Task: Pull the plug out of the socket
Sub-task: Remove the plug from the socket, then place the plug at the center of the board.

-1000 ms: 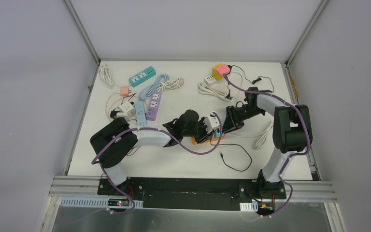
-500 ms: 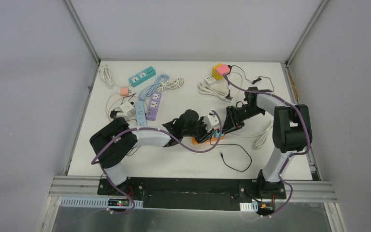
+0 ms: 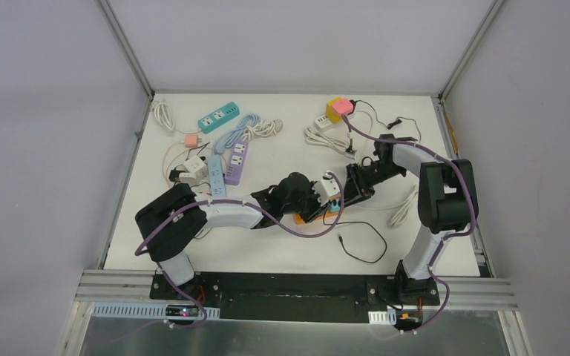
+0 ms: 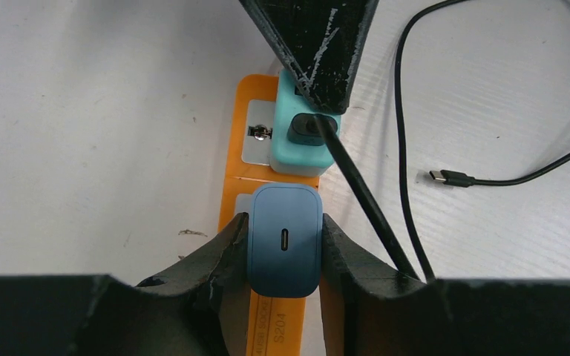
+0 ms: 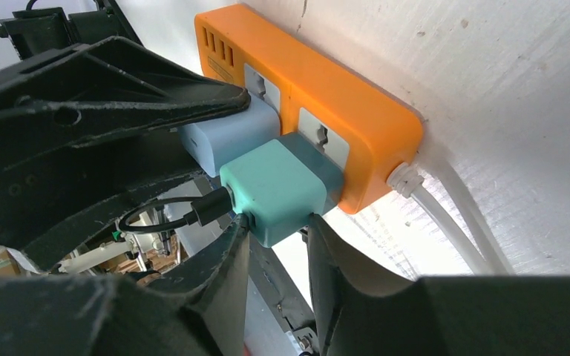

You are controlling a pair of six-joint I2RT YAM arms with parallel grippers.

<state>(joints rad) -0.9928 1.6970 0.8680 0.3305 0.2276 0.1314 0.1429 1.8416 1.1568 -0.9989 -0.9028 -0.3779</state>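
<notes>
Bright even light, slight glare.

White table [image 3: 267,252], surface lightly scuffed. Plain grey walls stand at the table's far side [image 3: 297,44], left side [image 3: 44,148] and right side [image 3: 542,148]. Aluminium posts [image 3: 125,46] rise from its far corners. An aluminium rail [image 3: 119,285] runs along its near edge. Lighting even.

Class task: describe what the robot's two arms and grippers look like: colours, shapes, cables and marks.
The left arm and right arm both have pale grey-white links between bulky black joint housings, with a purple cable looped along each. The left gripper and right gripper have matte black, tapering fingers; whitish scuffs show on a right finger.
</notes>
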